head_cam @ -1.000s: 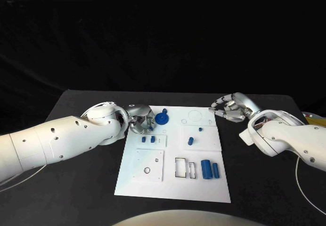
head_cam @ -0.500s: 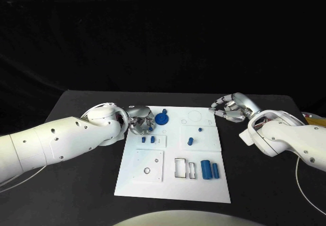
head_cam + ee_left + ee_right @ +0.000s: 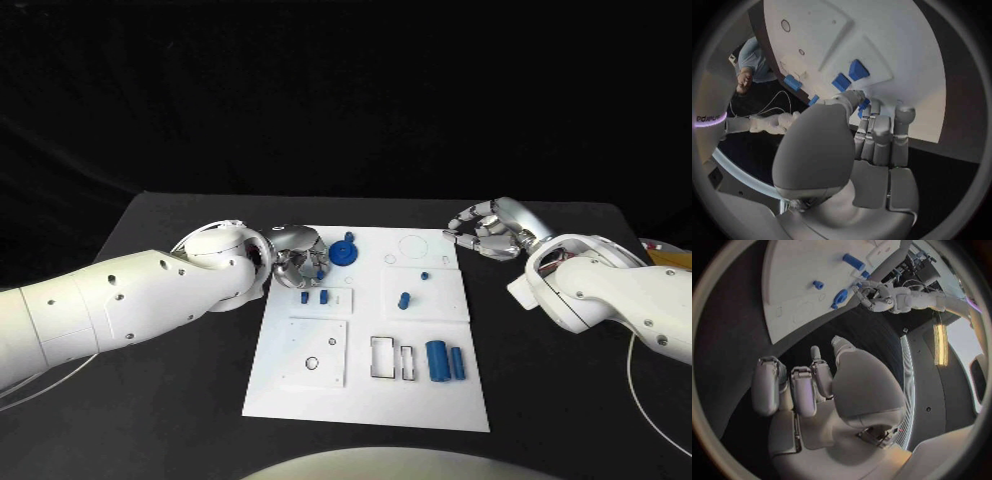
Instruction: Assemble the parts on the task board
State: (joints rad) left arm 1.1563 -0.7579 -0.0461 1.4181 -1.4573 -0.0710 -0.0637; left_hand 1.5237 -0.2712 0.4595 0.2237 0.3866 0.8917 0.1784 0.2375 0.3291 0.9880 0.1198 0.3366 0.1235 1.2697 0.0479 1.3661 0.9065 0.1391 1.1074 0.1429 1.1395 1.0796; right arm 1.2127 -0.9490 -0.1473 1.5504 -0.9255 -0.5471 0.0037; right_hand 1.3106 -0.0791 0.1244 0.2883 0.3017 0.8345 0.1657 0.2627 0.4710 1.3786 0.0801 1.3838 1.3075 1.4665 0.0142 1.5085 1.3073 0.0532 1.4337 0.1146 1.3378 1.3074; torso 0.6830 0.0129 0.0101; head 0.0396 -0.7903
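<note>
At centre frame in the head view, the white task board [image 3: 368,400] lies flat on the black tabletop [image 3: 173,400], running from mid-frame down toward the lower middle. The left hand [image 3: 299,256] sits at the board's upper left corner, over its edge; the right hand [image 3: 488,229] sits just off the board's upper right corner, above bare tabletop and apart from the board.

Parts on the board, largest first: a round blue part with a stem [image 3: 343,251] stands in the upper left area, just beside the left hand's fingers. Two blue cylinders [image 3: 446,360] lie side by side at the lower right, next to a rectangular slot. A small oblong blue part [image 3: 405,297] and a smaller blue peg [image 3: 426,274] lie right of centre. Two small blue blocks [image 3: 315,296] sit left of centre, directly below the left hand.

In the left wrist view, the left hand [image 3: 873,140] has its fingers curled downward with fingertips [image 3: 903,114] above the board surface, close to the blue blocks [image 3: 849,75]. Whether anything is pinched beneath them cannot be told; a scrap of blue shows by the thumb tip.

In the right wrist view, the right hand [image 3: 811,390] has its fingers curled in toward the palm, clenched on nothing, well clear of the board [image 3: 798,285].
</note>
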